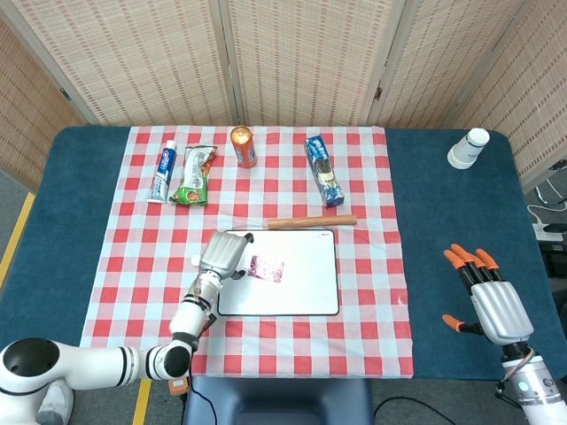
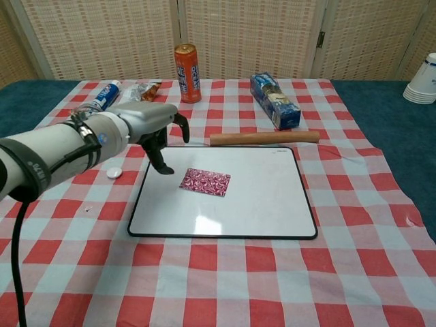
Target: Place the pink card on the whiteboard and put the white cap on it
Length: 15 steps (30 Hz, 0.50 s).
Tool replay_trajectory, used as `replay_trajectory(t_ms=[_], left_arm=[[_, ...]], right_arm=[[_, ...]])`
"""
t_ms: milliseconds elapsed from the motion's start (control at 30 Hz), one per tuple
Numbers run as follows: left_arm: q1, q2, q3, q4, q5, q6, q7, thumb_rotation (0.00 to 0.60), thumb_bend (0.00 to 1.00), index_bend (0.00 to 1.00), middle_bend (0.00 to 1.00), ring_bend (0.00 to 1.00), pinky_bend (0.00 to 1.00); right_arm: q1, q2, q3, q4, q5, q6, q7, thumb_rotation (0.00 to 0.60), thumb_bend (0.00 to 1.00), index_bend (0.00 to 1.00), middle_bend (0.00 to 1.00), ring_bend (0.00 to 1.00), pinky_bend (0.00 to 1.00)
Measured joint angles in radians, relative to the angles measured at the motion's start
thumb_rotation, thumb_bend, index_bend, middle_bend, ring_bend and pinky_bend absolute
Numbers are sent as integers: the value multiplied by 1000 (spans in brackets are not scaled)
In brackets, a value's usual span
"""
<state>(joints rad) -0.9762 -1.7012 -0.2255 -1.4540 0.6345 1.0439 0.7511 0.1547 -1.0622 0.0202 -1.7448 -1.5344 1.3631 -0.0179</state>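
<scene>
The pink card [image 1: 266, 268] [image 2: 205, 182] lies flat on the whiteboard [image 1: 306, 283] [image 2: 259, 197], left of its middle. My left hand [image 1: 221, 255] [image 2: 155, 129] hovers over the board's left edge, fingers apart and holding nothing, a short way left of the card. The small white cap [image 1: 196, 261] [image 2: 113, 173] sits on the checked cloth just left of the board, close beside that hand. Far off to the right, my right hand [image 1: 492, 297] rests open over the blue table surface, fingers spread.
A wooden stick [image 1: 312, 221] [image 2: 264, 137] lies along the board's far edge. Behind stand an orange can [image 1: 244, 146] [image 2: 187, 63], a toothpaste tube [image 1: 163, 173], a green snack bag [image 1: 193, 177] and a blue box [image 1: 323, 170] [image 2: 274, 100]. White cups [image 1: 467, 149] are stacked far right.
</scene>
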Motion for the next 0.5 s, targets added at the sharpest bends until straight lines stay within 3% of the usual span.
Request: replay_trajectory(t_ms=[167,500], left_arm=[[34,32,25,21,3,-9,-32,600,236,424,957,1000,993],[107,91,73,80,44,-84,-150,600,240,415,959,1000,993]], right_arm=[[3,-4,-1,-3,-3,-4,-14,600,44,0,5,0,1],[15,-18,1,-12,10,-25,-57,600,44,0,5,0,1]])
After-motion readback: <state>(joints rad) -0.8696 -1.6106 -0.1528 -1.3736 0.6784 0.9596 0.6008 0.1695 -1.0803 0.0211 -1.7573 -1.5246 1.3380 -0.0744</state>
